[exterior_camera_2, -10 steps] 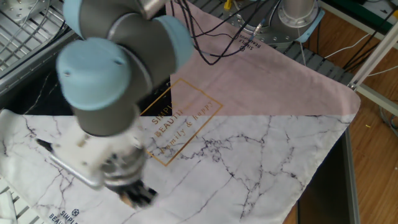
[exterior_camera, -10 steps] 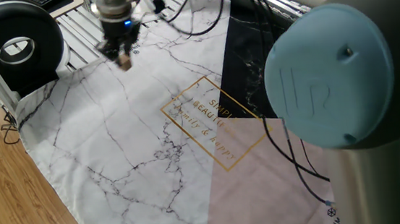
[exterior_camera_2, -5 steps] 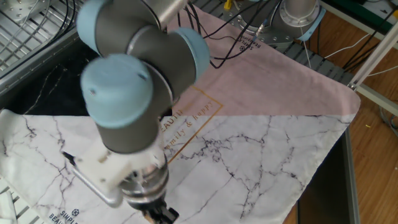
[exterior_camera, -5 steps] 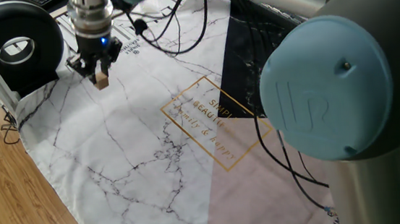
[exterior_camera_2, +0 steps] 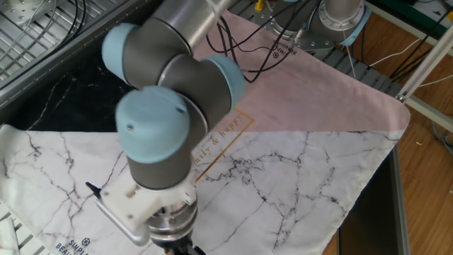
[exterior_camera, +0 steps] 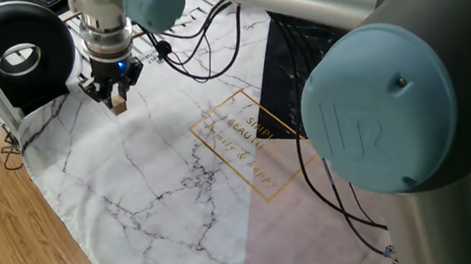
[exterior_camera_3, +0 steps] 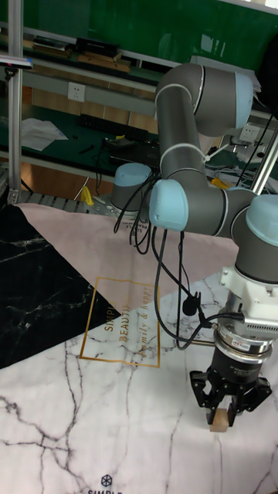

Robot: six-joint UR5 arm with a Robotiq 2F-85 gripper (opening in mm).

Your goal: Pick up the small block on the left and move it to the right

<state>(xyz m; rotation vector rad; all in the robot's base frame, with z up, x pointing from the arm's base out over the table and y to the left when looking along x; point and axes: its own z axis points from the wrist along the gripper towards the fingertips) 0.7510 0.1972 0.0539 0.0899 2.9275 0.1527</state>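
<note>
One long UR5 arm (exterior_camera_3: 193,154) takes up most of every view, reaching across a marble-print cloth (exterior_camera: 146,182) that covers the table, with pink and black panels and a gold-framed printed label (exterior_camera: 245,144) near its middle. A black round device (exterior_camera: 15,53) sits just beyond the cloth's corner, close to where the wrist has come to work. Lower down, the gripper (exterior_camera_3: 220,413) points straight at the cloth, its black fingers (exterior_camera_3: 202,392) clenched on the small block (exterior_camera_3: 219,421) — a pale wooden piece that sticks out below the fingertips. In the fixed view from the arm's base the block (exterior_camera: 118,104) shows at the cloth's far corner, and it is still held several centimetres above the fabric. My judgement is that the pick and carry are done and the placing step is in hand. What the next move calls for is a short, steady descent until the block rests flat, then a release and a straight lift clear — so the block is not dragged or tipped.
</note>
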